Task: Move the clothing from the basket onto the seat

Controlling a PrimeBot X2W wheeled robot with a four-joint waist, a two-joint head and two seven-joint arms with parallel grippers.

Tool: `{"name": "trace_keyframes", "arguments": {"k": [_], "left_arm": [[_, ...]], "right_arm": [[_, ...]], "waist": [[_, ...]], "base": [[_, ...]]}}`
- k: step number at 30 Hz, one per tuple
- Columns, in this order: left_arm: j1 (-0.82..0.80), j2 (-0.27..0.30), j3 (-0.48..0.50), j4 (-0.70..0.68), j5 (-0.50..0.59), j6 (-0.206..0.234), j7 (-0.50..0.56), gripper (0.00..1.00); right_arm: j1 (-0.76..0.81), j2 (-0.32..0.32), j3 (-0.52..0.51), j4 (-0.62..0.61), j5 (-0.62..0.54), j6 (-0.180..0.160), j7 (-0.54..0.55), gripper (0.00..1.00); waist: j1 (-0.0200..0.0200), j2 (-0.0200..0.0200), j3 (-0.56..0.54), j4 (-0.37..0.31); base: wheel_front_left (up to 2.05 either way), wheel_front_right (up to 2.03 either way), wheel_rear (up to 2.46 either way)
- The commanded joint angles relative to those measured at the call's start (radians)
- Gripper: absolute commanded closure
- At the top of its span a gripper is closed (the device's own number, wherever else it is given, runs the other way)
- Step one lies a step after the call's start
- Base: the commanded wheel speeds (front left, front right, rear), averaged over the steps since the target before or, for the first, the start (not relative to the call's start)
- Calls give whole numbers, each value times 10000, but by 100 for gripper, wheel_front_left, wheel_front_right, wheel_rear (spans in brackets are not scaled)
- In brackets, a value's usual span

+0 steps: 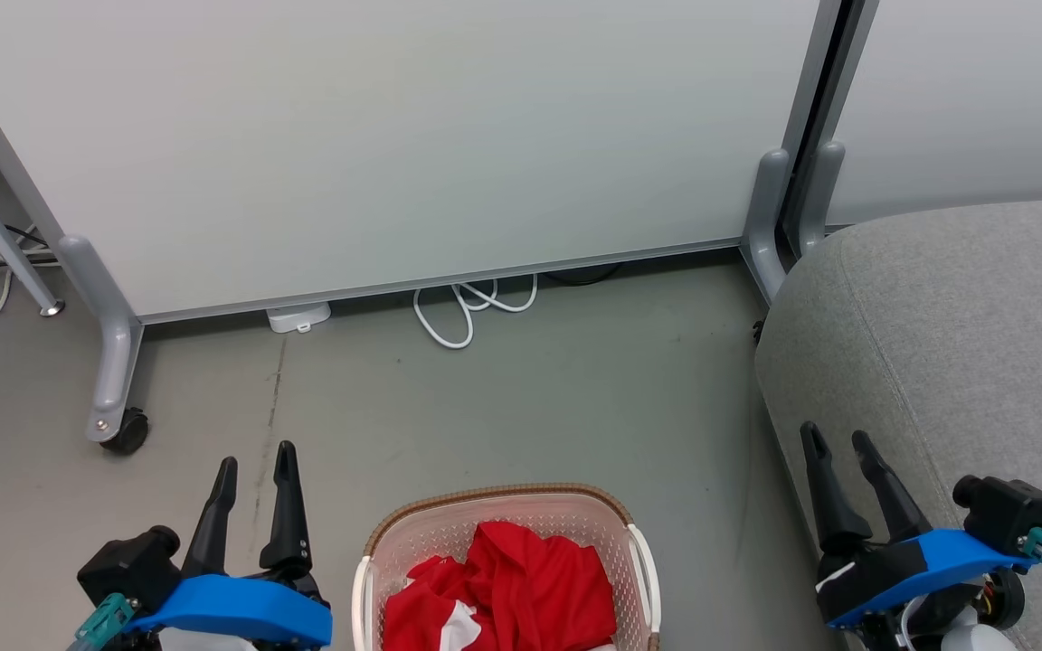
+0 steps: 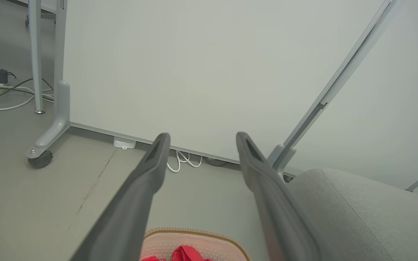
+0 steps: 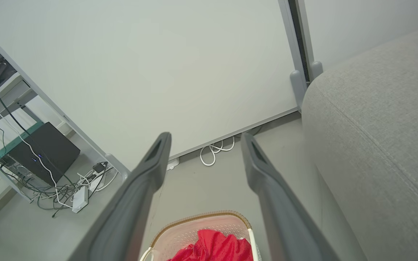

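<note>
Red clothing lies crumpled inside the basket on the floor. The left gripper and right gripper flank it, jaws spread, holding nothing. The grey sofa stands near the basket's right.

Perforated plastic basket, matt red clothing, woven-fabric seat.

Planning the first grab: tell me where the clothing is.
Head view, bottom centre: the clothing lies bunched inside the basket on the floor, between the left claw and the right claw, with the seat to its right.
</note>
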State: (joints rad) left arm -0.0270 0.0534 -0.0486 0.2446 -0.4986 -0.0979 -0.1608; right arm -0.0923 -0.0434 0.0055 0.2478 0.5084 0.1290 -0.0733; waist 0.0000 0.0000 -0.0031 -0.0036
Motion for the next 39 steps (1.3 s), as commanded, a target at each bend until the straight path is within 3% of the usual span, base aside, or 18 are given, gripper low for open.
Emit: {"name": "trace_keyframes", "arguments": {"k": [1, 39], "left_arm": [[-4, 49, -68, -48, 266, -34, -112, 0], [148, -21, -174, 450, 2681, -158, -904, 0]], "right_arm": [[-97, -76, -23, -72, -309, 18, -72, 0], [-202, -93, -110, 41, -3504, 27, -591, 0]], "waist": [[0, 0, -9, 4], [0, 0, -74, -16]], "base": [[0, 0, 0], [0, 0, 0]]}}
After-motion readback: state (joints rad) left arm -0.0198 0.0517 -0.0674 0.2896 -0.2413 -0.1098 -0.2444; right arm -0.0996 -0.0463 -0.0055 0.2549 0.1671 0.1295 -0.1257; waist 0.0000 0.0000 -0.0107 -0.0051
